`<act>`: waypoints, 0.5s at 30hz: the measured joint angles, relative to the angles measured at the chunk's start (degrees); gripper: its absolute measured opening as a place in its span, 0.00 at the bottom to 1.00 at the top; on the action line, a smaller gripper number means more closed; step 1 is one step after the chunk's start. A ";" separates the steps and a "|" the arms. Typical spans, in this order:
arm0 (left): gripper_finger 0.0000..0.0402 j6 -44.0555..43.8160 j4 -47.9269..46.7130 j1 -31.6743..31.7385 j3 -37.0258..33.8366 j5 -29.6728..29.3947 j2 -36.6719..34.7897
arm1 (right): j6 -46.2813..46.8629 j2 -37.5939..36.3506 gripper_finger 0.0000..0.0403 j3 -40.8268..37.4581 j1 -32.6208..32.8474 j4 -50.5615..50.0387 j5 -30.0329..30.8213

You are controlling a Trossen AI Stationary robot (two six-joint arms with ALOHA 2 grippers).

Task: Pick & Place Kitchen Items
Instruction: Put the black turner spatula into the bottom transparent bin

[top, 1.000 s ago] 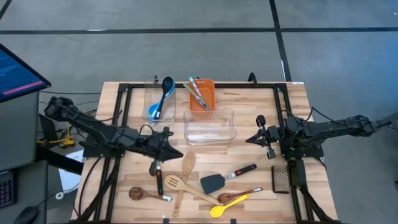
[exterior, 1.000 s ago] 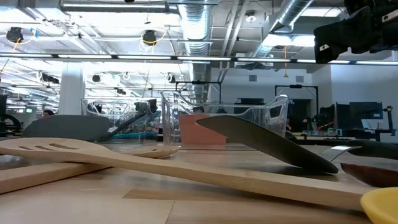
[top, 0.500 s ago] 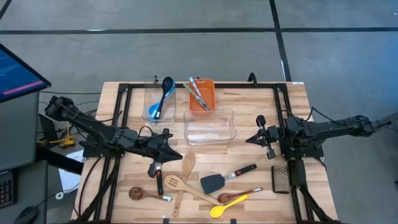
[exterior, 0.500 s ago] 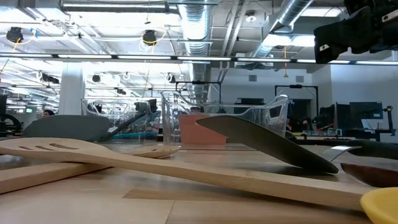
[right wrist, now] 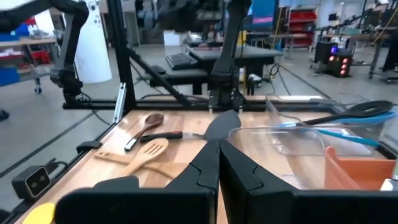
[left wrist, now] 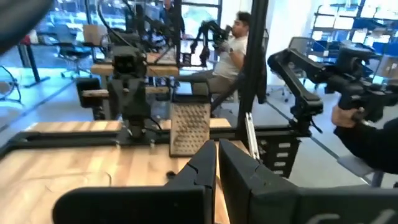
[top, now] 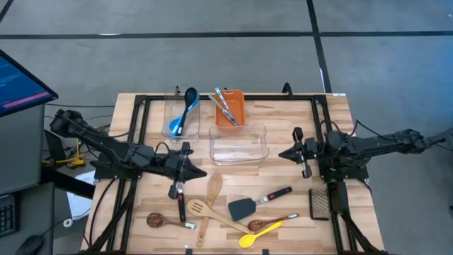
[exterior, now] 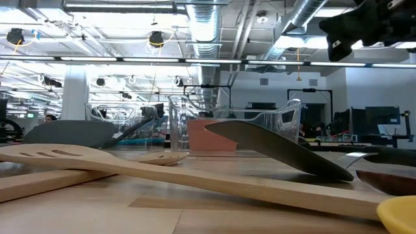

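Note:
Several utensils lie flat on the near part of the table: a wooden spoon (top: 212,188), a slotted wooden spatula (top: 199,208), a black turner (top: 241,207), a yellow spoon (top: 258,234), two dark wooden spoons (top: 157,220) and a black-handled utensil (top: 180,201). A blue spoon and a black spoon lean in a clear tub at the far left. My left gripper (top: 202,172) hangs shut above the table, just left of the wooden spoon's bowl. My right gripper (top: 282,154) hangs shut right of the middle clear tub (top: 238,144). Neither holds anything.
An orange bin (top: 230,106) with several thin utensils stands at the far middle. A grater (top: 320,202) lies near the right arm's base. Black frame rails (top: 141,142) run along both sides of the table. A person (left wrist: 239,43) sits beyond the table's right side.
Both wrists have rolled a little while the arms stay about where they were. In the low view the dark arm at the top right has tipped and edged up. The utensils have not moved.

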 joint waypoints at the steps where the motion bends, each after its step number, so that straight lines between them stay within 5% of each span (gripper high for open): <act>1: 0.01 0.03 -0.74 0.40 0.00 0.00 -0.71 | 0.00 0.86 0.00 0.54 0.34 -0.29 -0.02; 15: 0.01 0.32 -10.20 7.77 0.00 1.23 -6.01 | -1.95 20.97 0.00 18.87 3.62 -20.76 -0.04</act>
